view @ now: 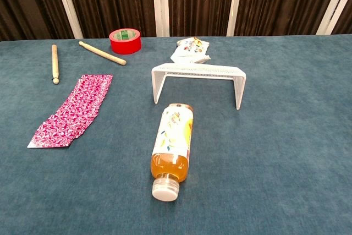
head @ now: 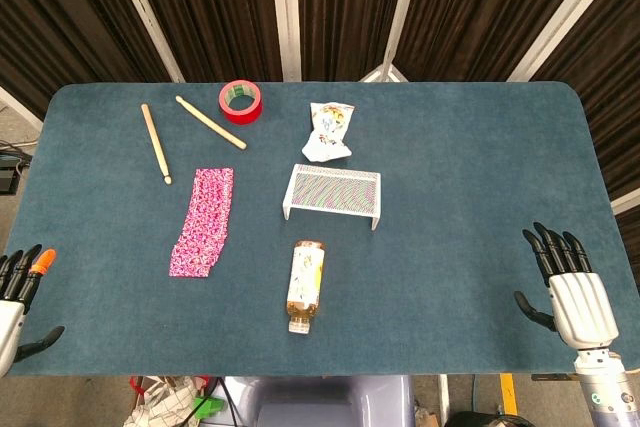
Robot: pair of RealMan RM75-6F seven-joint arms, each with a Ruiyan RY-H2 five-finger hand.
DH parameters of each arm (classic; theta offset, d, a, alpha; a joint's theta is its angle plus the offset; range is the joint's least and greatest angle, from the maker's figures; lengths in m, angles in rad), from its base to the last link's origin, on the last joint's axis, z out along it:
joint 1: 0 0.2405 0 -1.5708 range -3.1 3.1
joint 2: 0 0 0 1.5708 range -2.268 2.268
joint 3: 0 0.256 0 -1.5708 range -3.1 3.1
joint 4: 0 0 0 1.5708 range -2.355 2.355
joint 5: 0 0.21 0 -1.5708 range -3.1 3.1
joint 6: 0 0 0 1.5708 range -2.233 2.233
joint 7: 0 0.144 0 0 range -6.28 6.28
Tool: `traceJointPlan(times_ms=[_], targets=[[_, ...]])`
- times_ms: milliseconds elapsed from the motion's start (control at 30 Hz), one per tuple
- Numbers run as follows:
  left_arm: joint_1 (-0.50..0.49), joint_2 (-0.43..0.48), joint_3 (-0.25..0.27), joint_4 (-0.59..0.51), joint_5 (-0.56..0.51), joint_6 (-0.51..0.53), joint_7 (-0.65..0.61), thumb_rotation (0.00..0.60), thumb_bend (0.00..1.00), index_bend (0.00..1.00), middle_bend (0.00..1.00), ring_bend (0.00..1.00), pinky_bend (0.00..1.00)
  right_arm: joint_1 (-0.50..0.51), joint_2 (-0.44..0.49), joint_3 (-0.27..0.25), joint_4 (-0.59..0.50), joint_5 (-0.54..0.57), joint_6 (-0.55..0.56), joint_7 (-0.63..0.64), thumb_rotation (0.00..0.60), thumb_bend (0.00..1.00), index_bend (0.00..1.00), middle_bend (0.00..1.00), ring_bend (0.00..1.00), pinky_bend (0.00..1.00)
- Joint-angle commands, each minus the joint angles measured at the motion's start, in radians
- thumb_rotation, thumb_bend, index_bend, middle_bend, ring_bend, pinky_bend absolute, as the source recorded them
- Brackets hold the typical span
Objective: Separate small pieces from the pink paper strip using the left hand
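1. The left hand (head: 18,292) is waiting at the table's near-left edge, fingers apart and holding nothing; something small and orange is showing at its fingertips.
2. The pink paper strip (head: 203,220) is lying flat up and to the right of that hand, its long axis running away from the robot, leaning slightly rightward.
3. Bare table (head: 100,247) is lying open between them; the drumsticks (head: 156,142) are sitting beyond the strip's far end.
4. The bottle (head: 305,285) is resting clear to the right.
5. The right hand (head: 570,282), spread empty, is idling far off.
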Motion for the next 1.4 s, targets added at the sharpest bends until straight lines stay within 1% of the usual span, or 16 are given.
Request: traceJointPlan(times_ms=[33,333,467,533,633,700,733,800,833,867,900,933,1000,1100,1400], targets=[[0.0,0.0,0.001,-0.001,-0.001,-0.002,0.0,0.6,0.21,0.09,0.0,0.0,0.05,0.0,0.001,-0.002,0.0,-0.002,-0.001,0.001,0.6,0.31,0.0,0.04,0.09,0.07],[-0.006,-0.004,0.001,0.001,-0.001,-0.016,0.011,0.6,0.21,0.09,0.0,0.0,0.07,0.002,-0.001,-0.001,0.001,0.0,-0.004,0.004,0.6,0.31,0.0,0.04,0.09,0.07],[-0.015,-0.009,-0.003,0.006,-0.005,-0.029,0.018,0.6,0.22,0.09,0.06,0.0,0.07,0.003,-0.003,-0.002,0.0,0.002,-0.009,-0.004,0.6,0.31,0.0,0.04,0.09,0.07],[-0.02,-0.011,0.001,0.008,-0.004,-0.043,0.025,0.6,0.24,0.09,0.09,0.01,0.09,0.002,-0.003,-0.003,-0.001,0.0,-0.009,-0.006,0.6,0.31,0.0,0.04,0.09,0.07],[-0.036,-0.014,0.007,0.01,0.006,-0.072,0.036,0.6,0.26,0.09,0.2,0.11,0.21,0.002,-0.002,-0.005,0.001,0.0,-0.011,-0.006,0.6,0.31,0.0,0.04,0.09,0.07],[-0.047,-0.022,0.005,0.019,0.025,-0.077,0.038,0.6,0.29,0.09,0.31,0.21,0.31,0.002,-0.001,-0.004,0.001,0.003,-0.012,-0.006,0.6,0.31,0.0,0.04,0.09,0.07],[-0.056,-0.033,0.003,0.033,0.04,-0.082,0.044,0.6,0.31,0.09,0.35,0.24,0.34,0.002,-0.001,-0.003,0.001,0.006,-0.013,-0.003,0.6,0.31,0.0,0.04,0.09,0.07],[-0.069,-0.046,0.003,0.05,0.053,-0.095,0.053,0.6,0.36,0.1,0.51,0.38,0.43,0.002,0.0,-0.005,0.002,0.006,-0.015,-0.001,0.6,0.31,0.0,0.04,0.09,0.07],[-0.079,-0.055,0.002,0.059,0.059,-0.108,0.055,0.6,0.39,0.1,0.57,0.43,0.46,0.002,0.0,-0.005,0.003,0.006,-0.015,0.0,0.6,0.31,0.0,0.04,0.09,0.07],[-0.086,-0.062,0.001,0.066,0.062,-0.116,0.057,0.6,0.44,0.11,0.65,0.5,0.5,0.002,0.0,-0.005,0.003,0.007,-0.015,0.001,0.6,0.31,0.0,0.04,0.09,0.07],[-0.094,-0.069,-0.001,0.073,0.065,-0.126,0.062,0.6,0.47,0.12,0.69,0.54,0.53,0.002,0.0,-0.005,0.003,0.007,-0.015,0.002,0.6,0.31,0.0,0.04,0.09,0.07],[-0.102,-0.077,-0.004,0.08,0.065,-0.136,0.068,0.6,0.54,0.13,0.77,0.61,0.57,0.002,0.0,-0.005,0.003,0.007,-0.015,0.003,0.6,0.31,0.0,0.04,0.09,0.07],[-0.117,-0.096,-0.011,0.09,0.056,-0.16,0.088,0.6,0.63,0.14,0.83,0.68,0.61,0.001,0.001,-0.006,0.003,0.006,-0.014,0.005,0.6,0.31,0.0,0.04,0.09,0.07],[-0.139,-0.112,-0.02,0.088,0.029,-0.207,0.124,0.6,0.69,0.16,0.86,0.7,0.62,0.002,0.001,-0.004,0.003,0.008,-0.016,0.006,0.6,0.31,0.0,0.04,0.09,0.07],[-0.226,-0.137,-0.048,0.016,-0.115,-0.406,0.278,0.6,0.73,0.15,0.87,0.71,0.62,0.002,0.003,-0.005,0.002,0.008,-0.015,0.007,0.6,0.31,0.0,0.04,0.09,0.07]])
